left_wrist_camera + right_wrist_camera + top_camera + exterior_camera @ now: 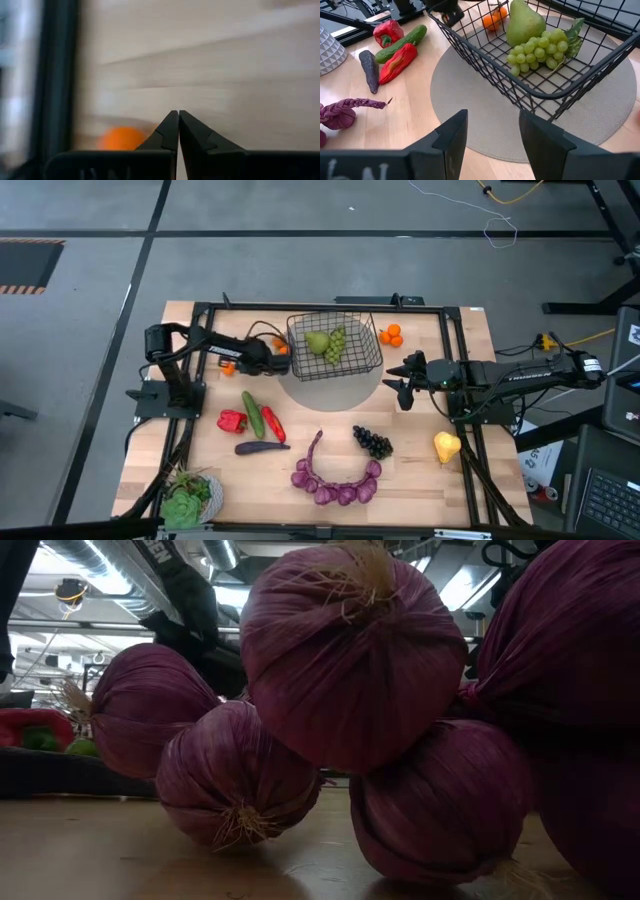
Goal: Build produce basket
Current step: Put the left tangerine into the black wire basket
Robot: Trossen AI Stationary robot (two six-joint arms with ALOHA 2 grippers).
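The black wire basket (335, 345) stands on a round grey mat (330, 388) at the far middle of the table. It holds a green pear (525, 22) and green grapes (540, 50). My left gripper (276, 360) is shut at the basket's left side, with an orange (281, 348) next to its tips. An orange (122, 139) also shows beside the fingers in the left wrist view. My right gripper (400, 380) is open and empty at the basket's right side, above the mat (490, 125). My left gripper's shut fingers (175, 125) slant down toward the basket's left wall, with the orange close beside them. I cannot tell whether they touch it.
Three oranges (391, 335) lie right of the basket. On the near half lie a red pepper (232, 420), a cucumber (253, 413), a long red pepper (272, 423), an aubergine (262, 447), a purple onion string (335, 482), dark grapes (372, 442) and a yellow pear (446, 446). A green plant in a patterned pot sits near left.
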